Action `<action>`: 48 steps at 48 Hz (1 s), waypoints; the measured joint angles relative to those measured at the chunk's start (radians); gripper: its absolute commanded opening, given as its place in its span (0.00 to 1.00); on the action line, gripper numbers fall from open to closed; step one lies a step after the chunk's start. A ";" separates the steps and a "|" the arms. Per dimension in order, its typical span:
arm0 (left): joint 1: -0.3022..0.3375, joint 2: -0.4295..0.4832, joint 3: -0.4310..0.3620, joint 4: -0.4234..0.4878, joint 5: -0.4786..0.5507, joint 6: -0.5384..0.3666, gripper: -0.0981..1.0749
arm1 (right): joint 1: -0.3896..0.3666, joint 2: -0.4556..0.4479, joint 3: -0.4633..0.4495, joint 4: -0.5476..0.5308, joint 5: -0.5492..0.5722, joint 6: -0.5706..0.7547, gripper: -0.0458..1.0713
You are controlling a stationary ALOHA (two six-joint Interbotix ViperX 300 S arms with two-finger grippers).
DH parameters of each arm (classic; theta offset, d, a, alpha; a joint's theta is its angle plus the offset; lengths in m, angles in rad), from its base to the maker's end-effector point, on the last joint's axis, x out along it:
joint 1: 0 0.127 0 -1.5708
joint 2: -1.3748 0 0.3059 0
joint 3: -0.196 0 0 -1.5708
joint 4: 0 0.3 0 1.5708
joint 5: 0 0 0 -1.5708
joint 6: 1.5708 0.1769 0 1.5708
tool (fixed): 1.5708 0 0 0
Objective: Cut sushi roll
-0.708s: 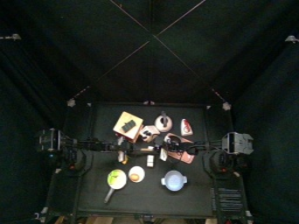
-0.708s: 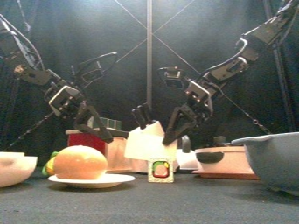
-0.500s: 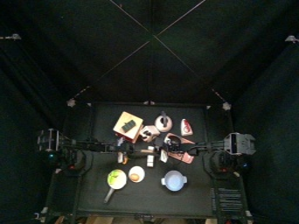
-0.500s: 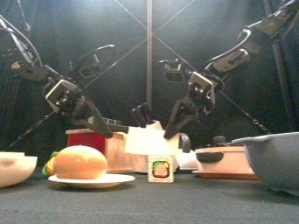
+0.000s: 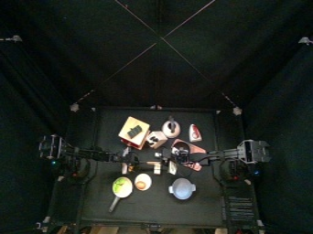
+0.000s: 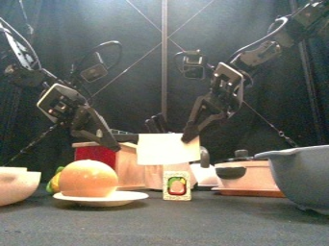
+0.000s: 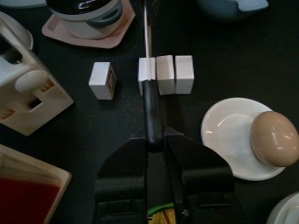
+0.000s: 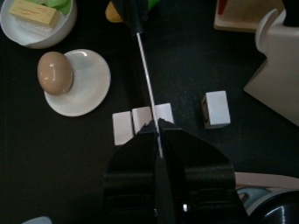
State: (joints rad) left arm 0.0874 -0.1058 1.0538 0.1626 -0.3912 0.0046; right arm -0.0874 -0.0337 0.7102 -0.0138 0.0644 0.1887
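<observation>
Sushi roll [image 7: 166, 73] lies mid-table, one piece [image 7: 101, 79] already apart beside it. We hold the knife [image 7: 149, 83] in the left gripper [image 7: 152, 153], jaws clamped on its handle, blade across the roll. Right gripper [image 8: 160, 144] grips the same knife's blade [image 8: 140, 57].

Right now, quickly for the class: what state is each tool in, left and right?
Left tool: closed, holding the knife.
Right tool: closed, holding the same knife.
</observation>
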 measured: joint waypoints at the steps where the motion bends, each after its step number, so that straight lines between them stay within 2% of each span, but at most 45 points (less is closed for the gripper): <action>1: 0.002 0.000 0.000 0.000 0.000 0.000 0.44 | 0.000 0.002 0.000 0.002 0.002 -0.002 0.42; 48: 0.000 0.025 -0.005 0.002 0.006 0.000 0.44 | 0.014 0.034 0.002 0.011 0.000 0.000 0.42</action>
State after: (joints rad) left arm 0.0874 -0.0813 1.0492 0.1641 -0.3850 0.0046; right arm -0.0736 0.0000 0.7118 -0.0031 0.0644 0.1887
